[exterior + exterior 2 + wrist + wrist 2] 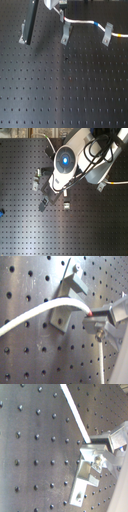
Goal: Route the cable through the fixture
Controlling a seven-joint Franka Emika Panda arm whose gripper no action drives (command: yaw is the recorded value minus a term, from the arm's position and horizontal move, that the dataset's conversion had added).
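Cable [82,22], light and limp near the worktop's [60,90] far edge, is pinched in the closed end effector [92,317], best gripped beside the fixture [65,34].

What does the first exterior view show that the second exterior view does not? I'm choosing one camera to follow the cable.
Only the first exterior view shows the cable running between two fixtures, with its blue band and yellow band. Only the second exterior view shows the arm's round blue-lit joint, which hides that part of the board. Both show the black perforated board and silvery clips.
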